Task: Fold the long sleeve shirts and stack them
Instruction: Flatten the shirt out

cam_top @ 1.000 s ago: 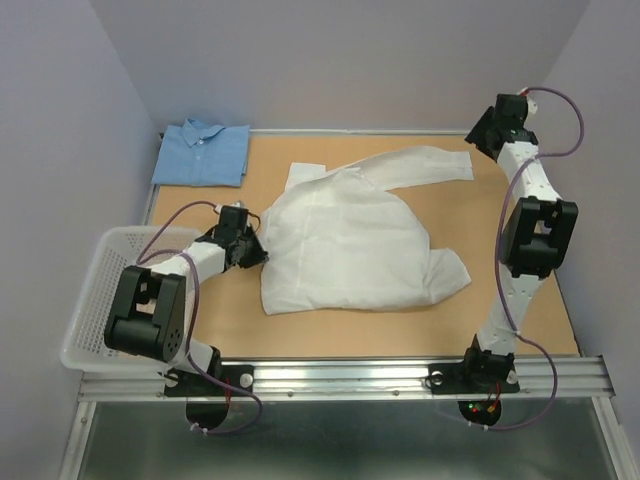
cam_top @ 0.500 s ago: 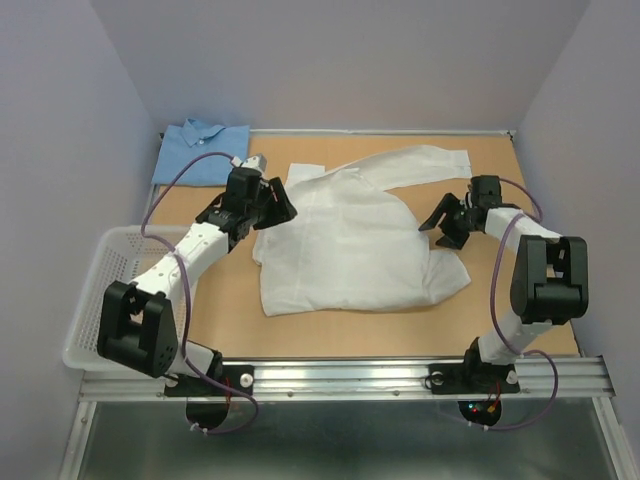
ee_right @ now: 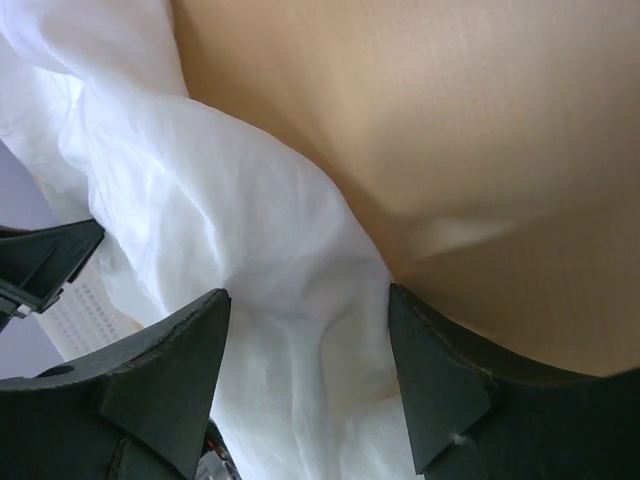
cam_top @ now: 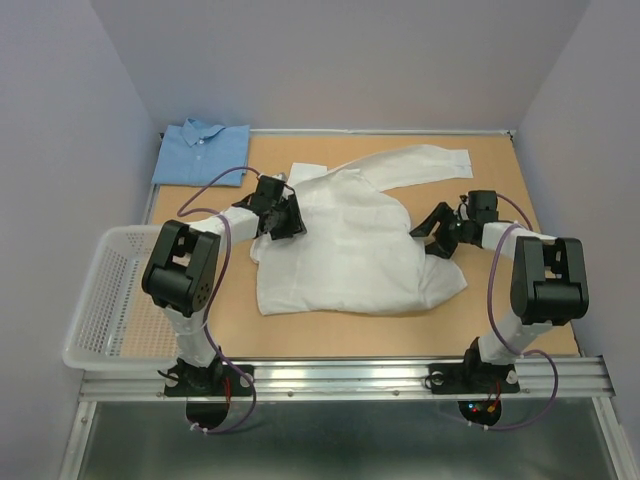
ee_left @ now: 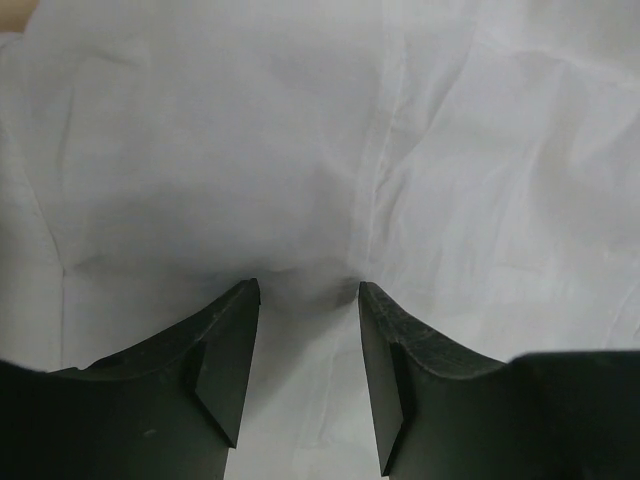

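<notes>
The white shirt (cam_top: 345, 245) lies spread on the wooden table, one sleeve stretched to the back right, collar at the back left. My left gripper (cam_top: 290, 217) is open at the shirt's left shoulder; the left wrist view shows its fingers (ee_left: 228, 350) straddling white cloth (ee_left: 300, 150). My right gripper (cam_top: 432, 236) is open at the shirt's right edge; the right wrist view shows white cloth (ee_right: 250, 290) between its fingers (ee_right: 440, 390). The light blue shirt (cam_top: 203, 152) lies folded at the back left corner.
A white mesh basket (cam_top: 105, 300) hangs off the table's left edge. Bare wooden table (cam_top: 500, 300) shows to the right and front of the white shirt. Walls close in behind and at both sides.
The left gripper moved right onto the white shirt's left shoulder. The right gripper came down and well forward and left to the shirt's right edge. A second ago the right arm was raised at the back right.
</notes>
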You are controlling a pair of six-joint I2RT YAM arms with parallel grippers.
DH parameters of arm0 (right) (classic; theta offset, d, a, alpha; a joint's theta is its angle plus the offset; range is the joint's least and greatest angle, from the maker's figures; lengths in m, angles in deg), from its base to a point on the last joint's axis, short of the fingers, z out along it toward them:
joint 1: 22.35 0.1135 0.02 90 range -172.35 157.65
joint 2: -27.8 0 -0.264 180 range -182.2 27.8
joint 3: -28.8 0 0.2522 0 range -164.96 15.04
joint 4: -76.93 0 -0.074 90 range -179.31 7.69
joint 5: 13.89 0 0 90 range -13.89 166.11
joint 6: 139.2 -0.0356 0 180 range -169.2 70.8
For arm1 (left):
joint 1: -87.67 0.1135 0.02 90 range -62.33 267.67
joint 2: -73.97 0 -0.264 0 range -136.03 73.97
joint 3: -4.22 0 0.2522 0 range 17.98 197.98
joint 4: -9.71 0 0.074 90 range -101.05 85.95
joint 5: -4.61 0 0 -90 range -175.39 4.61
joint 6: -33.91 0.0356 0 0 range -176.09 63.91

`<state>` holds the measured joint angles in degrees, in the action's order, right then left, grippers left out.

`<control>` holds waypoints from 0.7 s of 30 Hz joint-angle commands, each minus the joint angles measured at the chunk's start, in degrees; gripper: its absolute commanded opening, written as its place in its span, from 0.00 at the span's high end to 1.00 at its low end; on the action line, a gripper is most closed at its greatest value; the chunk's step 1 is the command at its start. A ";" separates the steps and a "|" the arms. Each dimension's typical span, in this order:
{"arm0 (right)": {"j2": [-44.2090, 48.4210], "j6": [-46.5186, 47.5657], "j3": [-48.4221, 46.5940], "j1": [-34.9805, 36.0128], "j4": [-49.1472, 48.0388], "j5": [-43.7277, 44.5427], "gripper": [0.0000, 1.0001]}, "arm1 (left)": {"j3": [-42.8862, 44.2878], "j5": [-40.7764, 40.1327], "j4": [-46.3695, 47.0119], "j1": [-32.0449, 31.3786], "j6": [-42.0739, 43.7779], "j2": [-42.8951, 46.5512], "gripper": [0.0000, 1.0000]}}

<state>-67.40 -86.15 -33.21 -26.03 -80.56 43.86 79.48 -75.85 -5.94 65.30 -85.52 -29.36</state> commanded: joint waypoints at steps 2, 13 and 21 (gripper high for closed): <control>0.89 -0.49 0.53 0.25 -6.11 -5.89 0.30 | -1.37 0.48 1.27 0.14 -1.15 -0.29 0.45; -5.78 -2.95 -2.46 3.51 -11.82 -4.49 0.34 | -4.63 0.74 1.54 -0.39 -2.12 1.02 0.46; -10.35 -2.96 -5.80 5.26 -18.42 -3.70 0.61 | -9.01 0.48 1.63 -0.39 -2.74 3.83 0.49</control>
<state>-75.81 -89.65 -35.33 -22.49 -94.05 38.94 73.77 -75.46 -0.34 65.26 -88.07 -27.46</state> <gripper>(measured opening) 0.464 0.513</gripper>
